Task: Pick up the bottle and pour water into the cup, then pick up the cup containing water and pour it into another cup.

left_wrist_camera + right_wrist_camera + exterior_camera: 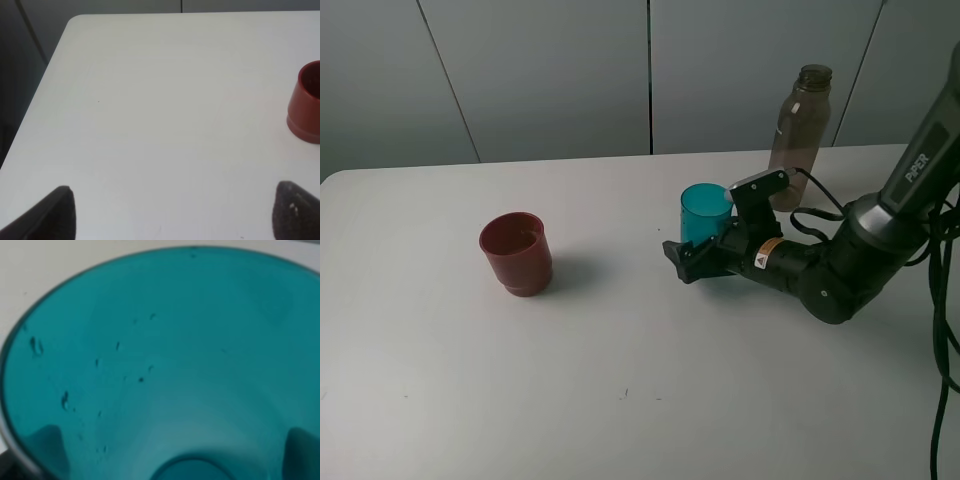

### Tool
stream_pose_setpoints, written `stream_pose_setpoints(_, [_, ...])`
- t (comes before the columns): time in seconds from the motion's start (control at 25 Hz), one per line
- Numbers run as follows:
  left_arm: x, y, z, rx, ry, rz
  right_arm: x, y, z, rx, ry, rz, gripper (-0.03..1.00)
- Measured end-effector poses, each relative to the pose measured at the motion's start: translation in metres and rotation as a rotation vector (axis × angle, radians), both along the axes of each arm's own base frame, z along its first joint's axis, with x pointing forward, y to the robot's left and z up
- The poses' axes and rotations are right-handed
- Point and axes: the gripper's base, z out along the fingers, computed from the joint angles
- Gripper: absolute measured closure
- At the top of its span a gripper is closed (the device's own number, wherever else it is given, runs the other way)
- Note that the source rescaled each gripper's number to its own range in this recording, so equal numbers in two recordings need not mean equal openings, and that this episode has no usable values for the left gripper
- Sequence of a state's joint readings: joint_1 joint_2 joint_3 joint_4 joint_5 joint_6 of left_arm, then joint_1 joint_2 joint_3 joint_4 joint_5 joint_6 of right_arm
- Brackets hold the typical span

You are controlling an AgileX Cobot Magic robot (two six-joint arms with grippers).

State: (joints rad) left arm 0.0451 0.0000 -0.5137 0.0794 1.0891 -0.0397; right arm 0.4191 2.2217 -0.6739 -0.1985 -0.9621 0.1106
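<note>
Teal cup (705, 212) sits upright between the open jaws of the right gripper (705, 258), whose black fingers flank its lower body on both sides just above the white table (620, 400). In the right wrist view the cup (160, 360) fills nearly the whole picture: its translucent blue inside wall carries small dark specks or droplets, and two darker shapes show through the wall low down on either side, where the fingers stand beside it. Whether the cup's base touches the table cannot be told.

Behind the gripper the right arm runs back to the right edge of the high view, with black cables draped beside it. The smoky bottle (800, 120) stands upright and capless near the table's far edge, just behind the cup and the arm's wrist.

Well apart to the left stands the red cup (516, 253), upright and alone. The left wrist view shows that red cup (306, 105) at the picture's edge and the left gripper (175, 212) with its two dark fingertips spread wide over bare table, holding nothing.
</note>
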Motion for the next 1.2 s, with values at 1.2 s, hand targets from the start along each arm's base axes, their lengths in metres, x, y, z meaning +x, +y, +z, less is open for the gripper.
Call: stream_pose_setpoints(1.2, [0.0, 0.0, -0.001, 0.0, 0.002, 0.0, -0.135, -0.082, 0.246, -0.223, 0.039, -0.143, -0.03])
